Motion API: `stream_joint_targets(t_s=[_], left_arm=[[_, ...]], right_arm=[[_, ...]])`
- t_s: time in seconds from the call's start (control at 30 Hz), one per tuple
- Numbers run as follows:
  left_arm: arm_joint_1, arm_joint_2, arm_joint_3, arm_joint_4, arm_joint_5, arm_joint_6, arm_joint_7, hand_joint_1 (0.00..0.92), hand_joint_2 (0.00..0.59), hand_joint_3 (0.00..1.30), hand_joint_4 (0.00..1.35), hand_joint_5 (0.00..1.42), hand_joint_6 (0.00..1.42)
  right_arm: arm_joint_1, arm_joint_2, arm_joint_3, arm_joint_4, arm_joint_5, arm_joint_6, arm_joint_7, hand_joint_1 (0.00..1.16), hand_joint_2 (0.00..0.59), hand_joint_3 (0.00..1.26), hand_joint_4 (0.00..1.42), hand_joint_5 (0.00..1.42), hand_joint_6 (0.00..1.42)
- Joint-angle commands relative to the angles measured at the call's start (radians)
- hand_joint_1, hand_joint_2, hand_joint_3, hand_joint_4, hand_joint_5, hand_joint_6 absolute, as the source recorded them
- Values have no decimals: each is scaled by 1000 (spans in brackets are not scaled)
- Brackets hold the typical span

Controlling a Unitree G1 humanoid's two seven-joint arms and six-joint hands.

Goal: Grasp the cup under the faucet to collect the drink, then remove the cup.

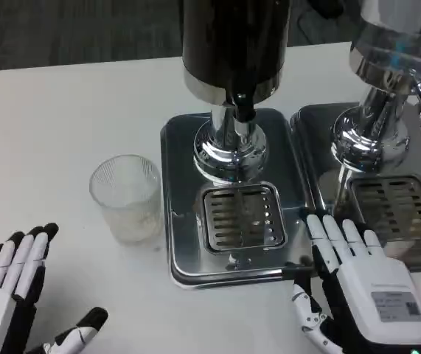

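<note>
A: Where's the cup (126,196) right now?

B: Upright on the white tabletop (63,110), just left of the dispenser's steel base (181,162). It isn't under the faucet (243,107) yet, and the drip grille (241,216) below the spout is bare.

A: How would it handle?

B: It's clear, ribbed and thin-walled, looks empty, so probably light and easy to tip or squash. I'd wrap the side wall around mid-height, gently, not pinch the rim.

A: And the hands?

B: The left hand (15,284) lies near the cup, fingers spread, holding nothing. The right hand (357,273) rests at the base's front right corner, fingers straight, also holding nothing. The left looks better placed to take it
</note>
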Motion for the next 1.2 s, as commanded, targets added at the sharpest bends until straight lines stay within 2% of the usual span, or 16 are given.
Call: stream_joint_targets(t_s=[0.03, 0.27, 0.5, 0.77, 0.93, 1.2], left_arm=[[-15, 20, 23, 37, -1, -35, 34, 0, 137, 0, 0, 0, 0], [-131, 8, 32, 176, -65, -106, 35, 0, 85, 0, 0, 0, 0], [-249, -14, 23, 287, -139, -172, 22, 0, 70, 0, 0, 0, 0], [-410, -68, 3, 454, -265, -257, -109, 0, 59, 0, 0, 0, 0], [-486, -95, -16, 519, -279, -287, -151, 74, 51, 0, 0, 53, 0], [-582, -111, -69, 623, -243, -294, -164, 90, 44, 0, 0, 71, 0]], right_arm=[[17, 13, 13, -13, -18, 19, -5, 0, 541, 0, 0, 0, 0], [18, 32, 23, 5, -19, 29, -23, 0, 543, 0, 0, 0, 0], [9, 49, 31, 24, -24, 38, -37, 0, 554, 0, 0, 0, 0], [6, 58, 35, 29, -22, 48, -37, 0, 558, 0, 0, 0, 0], [3, 63, 38, 32, -24, 54, -41, 0, 558, 0, 0, 0, 0], [4, 60, 38, 31, -18, 58, -40, 0, 549, 0, 0, 0, 0]])
